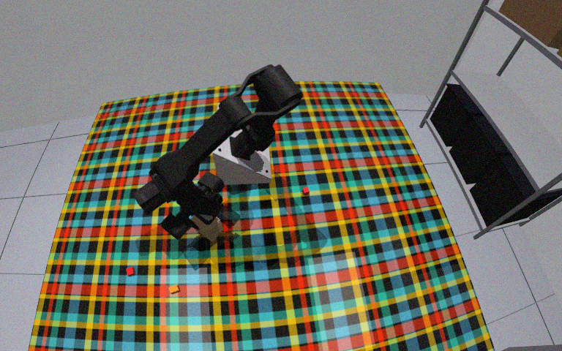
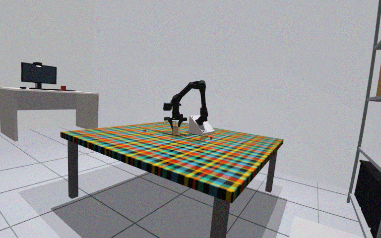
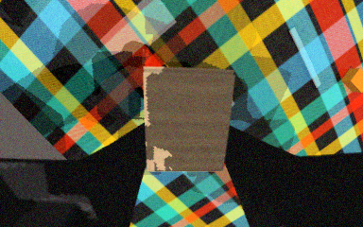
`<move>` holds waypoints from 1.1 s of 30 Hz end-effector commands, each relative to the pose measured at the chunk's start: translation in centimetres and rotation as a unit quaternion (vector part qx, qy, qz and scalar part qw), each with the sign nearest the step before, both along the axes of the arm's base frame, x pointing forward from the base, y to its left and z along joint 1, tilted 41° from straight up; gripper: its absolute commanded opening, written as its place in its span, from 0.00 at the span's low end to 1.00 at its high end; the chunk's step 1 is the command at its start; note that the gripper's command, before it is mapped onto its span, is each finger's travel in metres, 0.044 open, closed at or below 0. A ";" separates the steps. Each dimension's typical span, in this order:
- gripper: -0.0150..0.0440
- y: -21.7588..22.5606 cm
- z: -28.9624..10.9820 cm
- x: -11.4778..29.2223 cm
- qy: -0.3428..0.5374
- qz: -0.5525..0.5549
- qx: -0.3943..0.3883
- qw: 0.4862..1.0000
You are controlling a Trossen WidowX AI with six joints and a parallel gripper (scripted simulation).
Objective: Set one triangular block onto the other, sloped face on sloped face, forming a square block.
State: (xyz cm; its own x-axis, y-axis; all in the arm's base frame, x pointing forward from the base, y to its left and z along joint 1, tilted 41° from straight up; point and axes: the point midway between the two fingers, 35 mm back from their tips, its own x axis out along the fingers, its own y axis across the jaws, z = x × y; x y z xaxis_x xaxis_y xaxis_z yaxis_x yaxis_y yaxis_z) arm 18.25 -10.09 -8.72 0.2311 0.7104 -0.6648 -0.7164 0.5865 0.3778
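Half-open pincer (image 3: pixel 186 156) clamps wooden block (image 3: pixel 188 118).

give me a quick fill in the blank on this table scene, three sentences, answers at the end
1. The hand is shut on a ____ block.
2. The table has a ____ pattern.
3. The arm's white base stands to the ____ of the held block in the exterior view.

Missing words: wooden; plaid; right

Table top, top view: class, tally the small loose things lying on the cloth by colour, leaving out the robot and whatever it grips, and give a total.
Red cubes: 2
Orange cubes: 1
Total: 3
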 end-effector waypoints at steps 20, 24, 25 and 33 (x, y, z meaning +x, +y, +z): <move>0.25 0.2 -0.1 0.1 0.000 -0.003 0.003 1.000; 0.25 0.1 -0.1 0.1 0.000 0.000 0.001 1.000; 0.25 0.2 -0.1 0.1 0.000 0.000 0.001 1.000; 0.43 0.2 -0.1 0.1 0.000 0.000 0.001 1.000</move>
State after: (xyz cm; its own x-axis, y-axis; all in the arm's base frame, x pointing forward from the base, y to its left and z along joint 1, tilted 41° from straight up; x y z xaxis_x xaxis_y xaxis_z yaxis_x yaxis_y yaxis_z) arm 18.31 -9.93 -8.82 0.2309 0.7119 -0.6633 -0.7157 0.5861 0.3799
